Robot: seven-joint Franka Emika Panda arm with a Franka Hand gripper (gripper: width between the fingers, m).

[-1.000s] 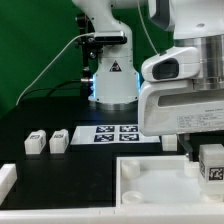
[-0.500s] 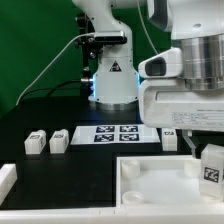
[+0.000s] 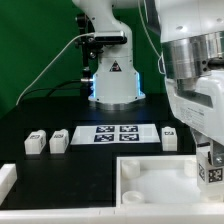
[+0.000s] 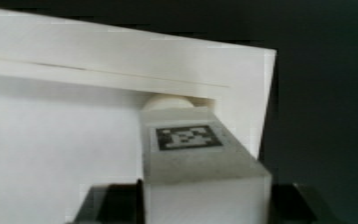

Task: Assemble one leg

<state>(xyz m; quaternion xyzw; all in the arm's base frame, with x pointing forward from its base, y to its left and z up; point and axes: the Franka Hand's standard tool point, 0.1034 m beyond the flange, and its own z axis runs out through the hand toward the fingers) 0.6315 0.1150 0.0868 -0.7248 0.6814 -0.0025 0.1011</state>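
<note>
My gripper [image 3: 209,160] is shut on a leg [image 3: 211,171], a small white block with a tag, and holds it over the right corner of the large white tray-like part [image 3: 150,181]. In the wrist view the leg [image 4: 195,150] runs between my dark fingers [image 4: 117,204], and its far end with a round peg meets the tray part's corner [image 4: 172,99]. Two more legs [image 3: 37,143] [image 3: 60,141] stand on the black table at the exterior view's left. Another leg [image 3: 169,137] stands beside the marker board.
The marker board [image 3: 118,134] lies in the middle of the table in front of the arm's base [image 3: 112,80]. A white piece [image 3: 6,178] sits at the front edge on the exterior view's left. A green backdrop is behind.
The arm's wrist and hand have turned in place. The held leg has stayed at the tray part's right corner.
</note>
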